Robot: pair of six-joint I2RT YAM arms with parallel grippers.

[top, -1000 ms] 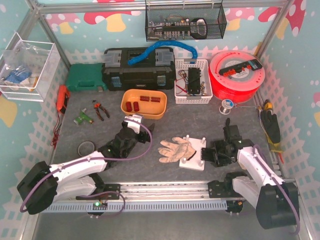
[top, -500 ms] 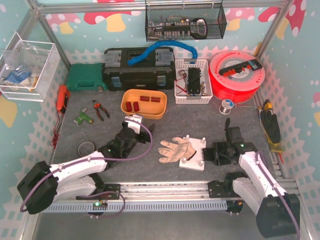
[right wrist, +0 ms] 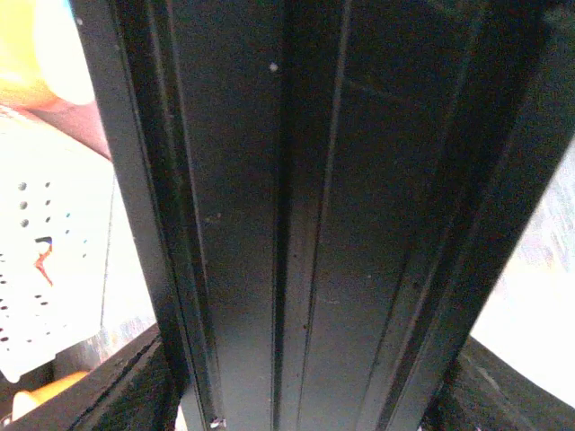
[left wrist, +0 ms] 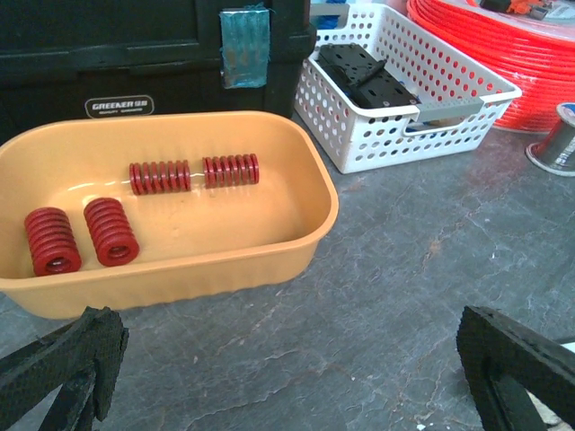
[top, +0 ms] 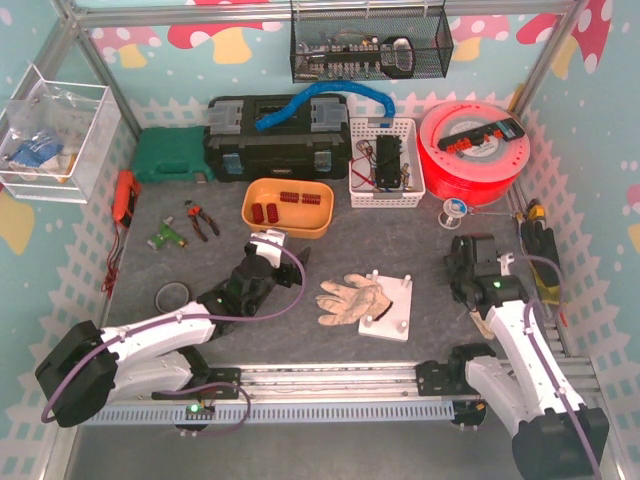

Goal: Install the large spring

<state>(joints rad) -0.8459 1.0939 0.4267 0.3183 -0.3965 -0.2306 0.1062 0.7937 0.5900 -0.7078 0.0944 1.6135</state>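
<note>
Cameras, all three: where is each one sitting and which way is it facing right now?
Top external: above, behind the bases, looking down at the table; left gripper and right gripper show.
Left wrist: on the left arm, facing the orange tray of red springs; its open fingertips at the bottom corners.
Right wrist: on the right arm, a close black surface fills it; white basket at the left edge.
Shared: top and left wrist both show tray and basket.

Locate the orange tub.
Top view, left of centre: the orange tub sits just in front of the black toolbox, with the white basket on its right.
</note>
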